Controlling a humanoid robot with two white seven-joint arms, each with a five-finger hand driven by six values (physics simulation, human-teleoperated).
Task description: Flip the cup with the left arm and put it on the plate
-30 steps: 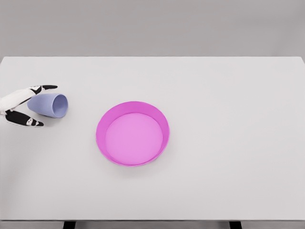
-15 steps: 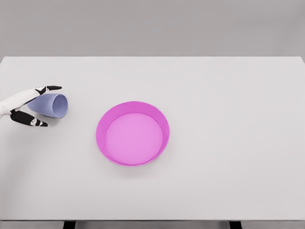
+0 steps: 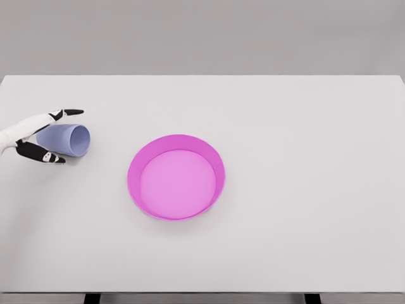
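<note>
Cup (image 3: 66, 139) lies sideways, far left on the tabletop (image 3: 304, 158); left robot hand (image 3: 38, 136) straddles it, fingers spread, not gripping. Flip and plate (image 3: 176, 177) placement remain.

The white table (image 3: 304, 158) lies bare between the lavender cup (image 3: 66, 139) and the pink plate (image 3: 176, 177), leaving an open lane. The left hand (image 3: 38, 135) brackets the cup's base end; its mouth side faces open tabletop. The plate's raised rim is the only barrier.
</note>
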